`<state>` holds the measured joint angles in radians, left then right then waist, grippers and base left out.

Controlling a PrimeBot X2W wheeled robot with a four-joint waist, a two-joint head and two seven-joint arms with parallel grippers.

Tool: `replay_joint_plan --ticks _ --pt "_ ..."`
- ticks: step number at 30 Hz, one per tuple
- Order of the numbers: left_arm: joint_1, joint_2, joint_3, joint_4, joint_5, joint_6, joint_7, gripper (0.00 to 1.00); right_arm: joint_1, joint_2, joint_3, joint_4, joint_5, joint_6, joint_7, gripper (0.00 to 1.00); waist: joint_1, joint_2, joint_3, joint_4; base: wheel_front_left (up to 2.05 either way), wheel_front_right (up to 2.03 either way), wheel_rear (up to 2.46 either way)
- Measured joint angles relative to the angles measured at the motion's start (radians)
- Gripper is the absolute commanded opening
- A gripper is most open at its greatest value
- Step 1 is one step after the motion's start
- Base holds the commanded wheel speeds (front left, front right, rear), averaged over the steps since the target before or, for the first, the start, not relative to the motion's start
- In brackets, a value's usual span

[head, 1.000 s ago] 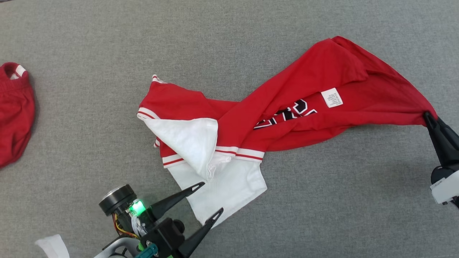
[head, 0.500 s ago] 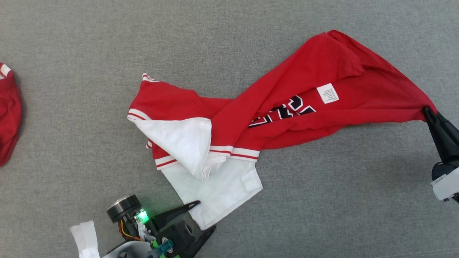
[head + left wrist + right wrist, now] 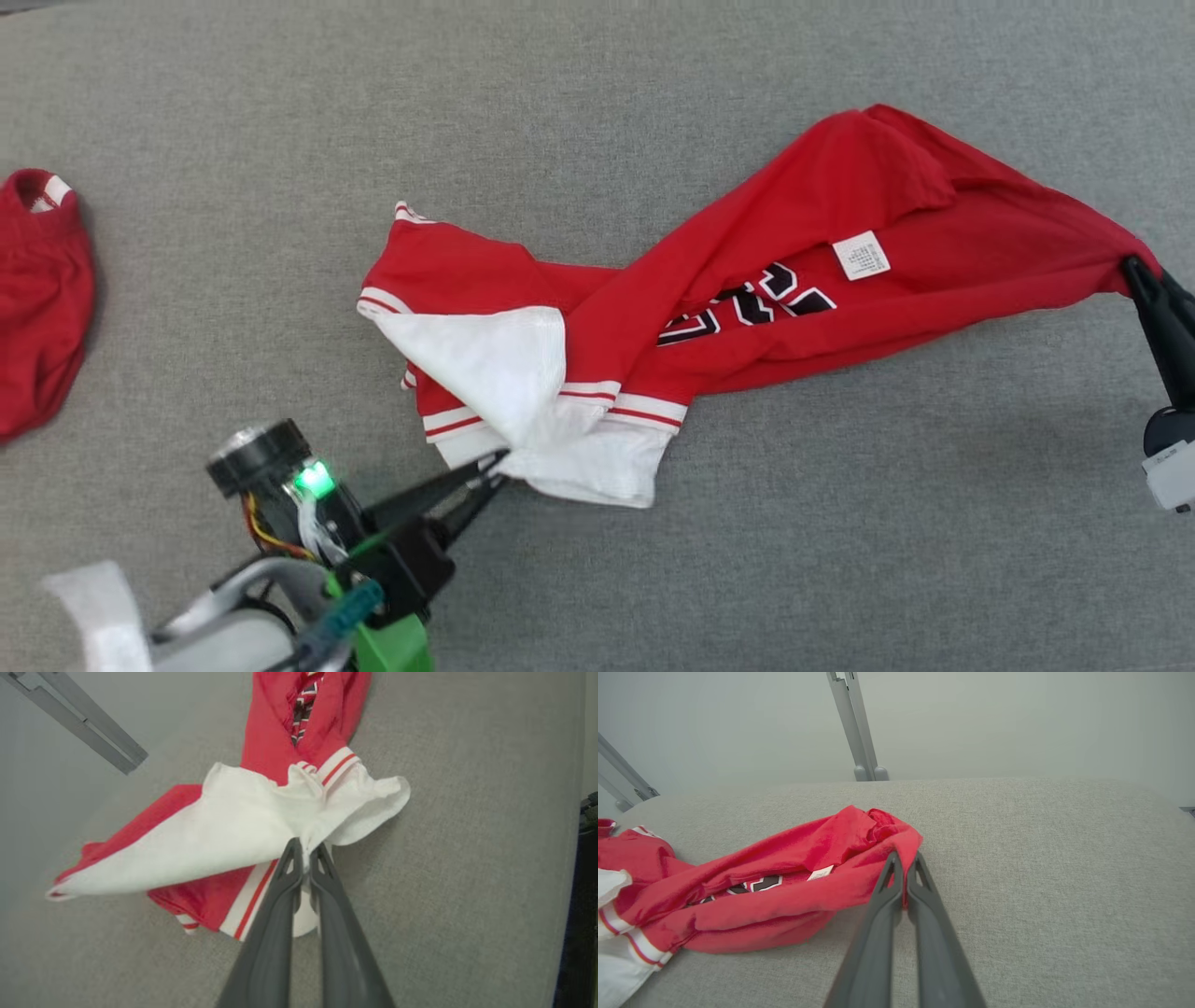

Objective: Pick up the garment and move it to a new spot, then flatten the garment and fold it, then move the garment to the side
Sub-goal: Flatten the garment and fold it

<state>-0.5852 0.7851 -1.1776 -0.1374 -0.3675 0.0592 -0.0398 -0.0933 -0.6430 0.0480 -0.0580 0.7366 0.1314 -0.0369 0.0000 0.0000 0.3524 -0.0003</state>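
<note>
The garment (image 3: 747, 271) is a red shirt with white sleeves, red-and-white striped trim and black-and-white lettering, lying crumpled and stretched across the grey surface. My left gripper (image 3: 493, 467) is shut on the white sleeve cloth at the garment's lower left; the left wrist view shows that white cloth (image 3: 261, 821) bunched and pinched between my fingers (image 3: 289, 868). At the far right, my right gripper (image 3: 1134, 271) is shut on the red end of the garment (image 3: 859, 844), whose cloth runs into the closed fingertips (image 3: 894, 868). A white care label (image 3: 861, 256) faces up.
A second red garment (image 3: 37, 299) lies at the left edge of the grey padded surface (image 3: 840, 523). Grey metal frame legs (image 3: 857, 728) stand beyond the far edge. A white scrap (image 3: 93, 611) shows by my left arm.
My left gripper has closed on the white sleeve and pulled it up, bunching the flat white panel. The right gripper keeps its grip. The camera has shifted slightly.
</note>
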Motion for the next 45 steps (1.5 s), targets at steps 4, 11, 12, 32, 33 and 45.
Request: replay_joint_plan --ticks 4,11,12,32,33,45 --pt "-0.091 0.113 0.096 -0.172 -0.039 -0.007 0.023 0.0 -0.011 -0.019 -0.014 -0.058 0.018 0.0 0.001 0.0 0.0 0.0 -0.031 0.007 0.0 0.0 0.0" --pt "-0.364 0.271 0.314 -0.327 -0.158 -0.103 0.102 0.0 -0.209 -0.086 -0.058 -0.18 0.058 0.0 0.064 0.0 0.0 0.0 -0.064 -0.006 0.0 0.0 0.0" --pt "-0.401 0.274 0.342 -0.329 -0.176 -0.112 0.105 0.0 -0.238 -0.094 -0.061 -0.188 0.065 0.0 0.077 0.0 0.0 0.0 -0.064 -0.009 0.0 0.0 0.0" --pt "-1.319 -0.178 0.339 0.719 -0.152 -0.18 -0.174 0.0 -1.393 0.161 0.241 0.547 -0.207 0.0 -0.034 0.0 0.0002 0.0 0.219 -0.04 0.0 0.0 0.0" --pt "-1.34 -0.193 0.34 0.743 -0.133 -0.174 -0.193 0.0 -1.417 0.176 0.245 0.574 -0.221 0.0 -0.063 0.0 0.0002 0.0 0.231 -0.044 0.0 0.0 0.0" --pt "-1.145 -0.248 0.566 0.525 0.014 -0.162 -0.224 0.0 -1.457 0.183 0.324 0.785 -0.234 0.0 -0.22 0.0 0.0003 0.0 0.379 -0.039 0.0 0.0 0.0"
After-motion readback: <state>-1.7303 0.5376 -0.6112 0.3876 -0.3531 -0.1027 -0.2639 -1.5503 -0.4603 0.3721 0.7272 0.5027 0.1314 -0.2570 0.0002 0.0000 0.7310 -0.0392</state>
